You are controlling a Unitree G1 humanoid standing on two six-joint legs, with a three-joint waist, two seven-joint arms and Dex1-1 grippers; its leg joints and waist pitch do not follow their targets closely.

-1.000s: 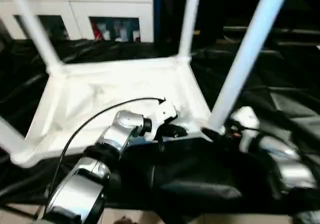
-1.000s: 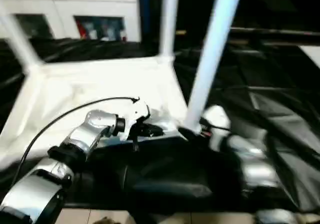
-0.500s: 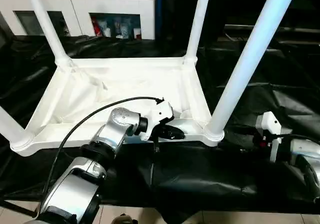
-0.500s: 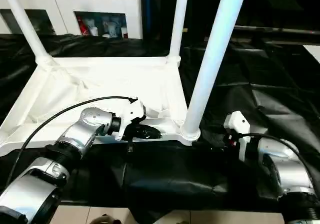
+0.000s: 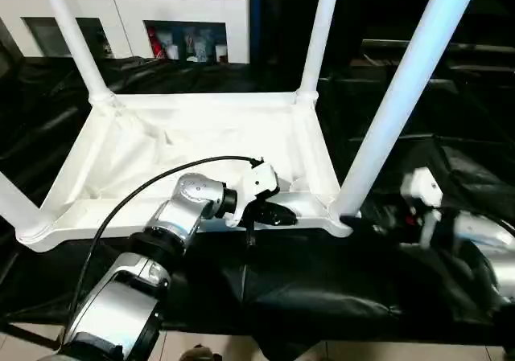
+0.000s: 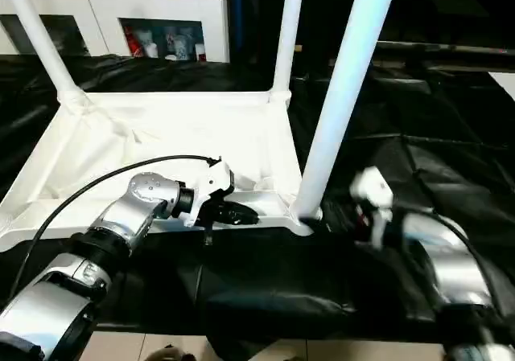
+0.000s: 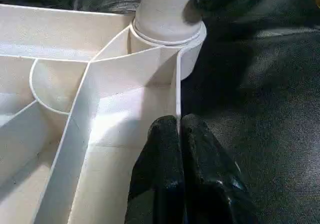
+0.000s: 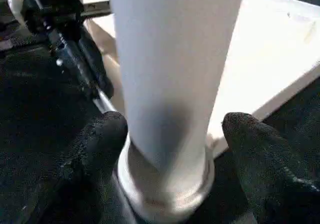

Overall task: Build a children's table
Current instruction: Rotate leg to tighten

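The children's table lies upside down on black cloth, its white ribbed tabletop (image 5: 201, 136) facing up with four white legs standing in the corner sockets. My left gripper (image 5: 278, 214) is shut on the tabletop's near rim, the thin wall pinched between its black fingers (image 7: 165, 134). My right gripper (image 5: 358, 225) is at the foot of the near right leg (image 5: 402, 88). It is open, with one finger on each side of the leg (image 8: 170, 59) just above the socket collar (image 8: 165, 194). One finger touches the collar and the other stands a little apart.
The black cloth (image 5: 322, 289) covers the work surface and hangs over its near edge. A white cabinet (image 5: 129, 7) with open shelves stands behind. The far right leg (image 5: 320, 31), far left leg (image 5: 72, 39) and near left leg (image 5: 12, 204) rise around the tabletop. A black cable (image 5: 137, 196) loops over my left forearm.
My right gripper has moved left, from beside the table corner to around the near right leg's foot. The left gripper keeps its hold on the rim.
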